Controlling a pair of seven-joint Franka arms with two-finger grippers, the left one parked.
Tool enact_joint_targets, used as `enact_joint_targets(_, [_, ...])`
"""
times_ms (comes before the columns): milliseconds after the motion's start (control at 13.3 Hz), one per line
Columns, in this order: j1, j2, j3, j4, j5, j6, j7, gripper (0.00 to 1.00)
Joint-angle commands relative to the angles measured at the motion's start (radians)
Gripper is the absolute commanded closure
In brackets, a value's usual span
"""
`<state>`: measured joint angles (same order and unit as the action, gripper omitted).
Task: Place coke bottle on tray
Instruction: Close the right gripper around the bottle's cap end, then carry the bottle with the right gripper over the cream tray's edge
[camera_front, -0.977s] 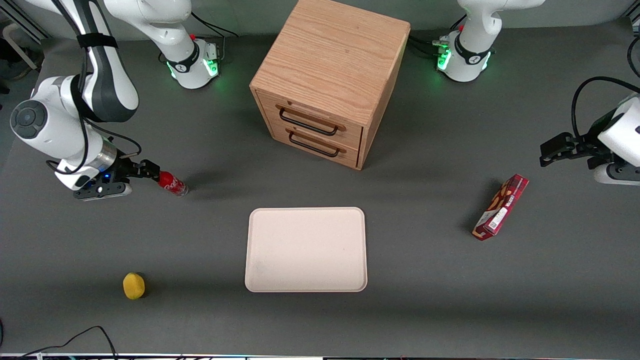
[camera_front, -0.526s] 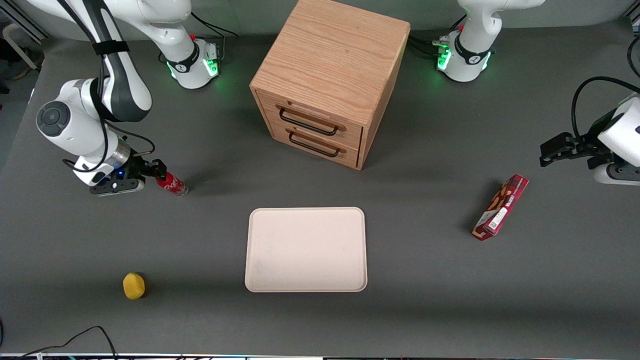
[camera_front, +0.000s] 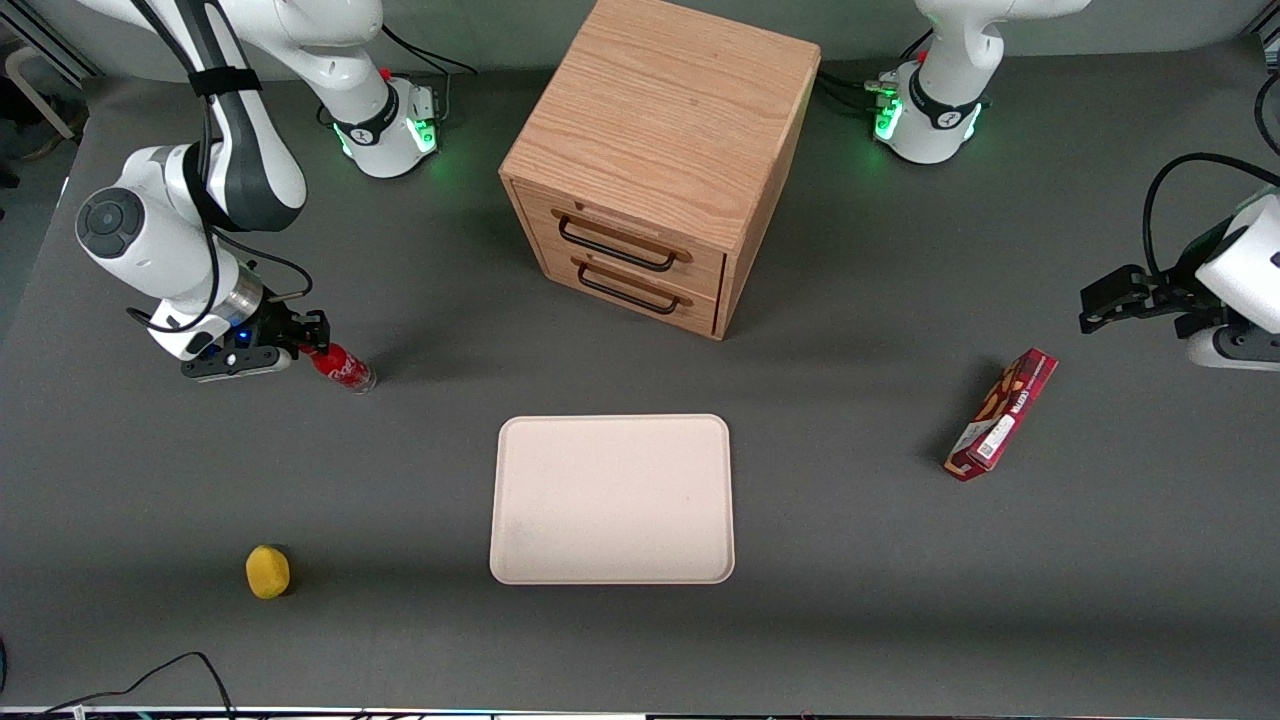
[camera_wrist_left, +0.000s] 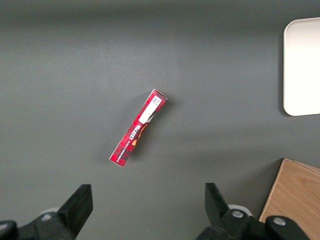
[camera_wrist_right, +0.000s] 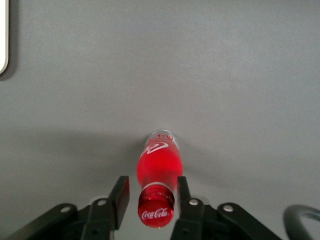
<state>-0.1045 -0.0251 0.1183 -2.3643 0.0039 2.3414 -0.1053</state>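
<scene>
Two black fingers (camera_wrist_right: 120, 196) of the pincer (camera_wrist_right: 151, 197) stood spread on either side of the coke bottle (camera_wrist_right: 159, 174) — flanking its neck and cap, with a sliver of gap showing on each side, not yet pinching it. From the front, the pincer (camera_front: 312, 335) sat low over the desk (camera_front: 900, 600) toward the working arm's end, and the coke bottle (camera_front: 343, 367) stood on the desk surface, well apart from the tray (camera_front: 612, 500). That cream tray lay flat and nearer to the front camera than the wooden drawer cabinet (camera_front: 660, 160) — both drawers shut. One yellow sponge-like lump (camera_front: 267, 571) sat nearer the camera than the bottle, and the red snack box (camera_front: 1001, 414) lay toward the parked arm's end.
</scene>
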Motion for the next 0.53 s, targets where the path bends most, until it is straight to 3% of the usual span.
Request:
enact_joint_targets(0, [-0.011, -0.024, 0.011, -0.026, 0.024, 0.013, -0.022, 0.64])
enact_joint_targets(226, [-0.011, -0.018, 0.011, -0.023, 0.024, 0.013, -0.025, 1.00])
enact_joint_targets(451, [0.006, -0.003, 0.015, 0.038, 0.025, 0.001, -0.011, 1.00])
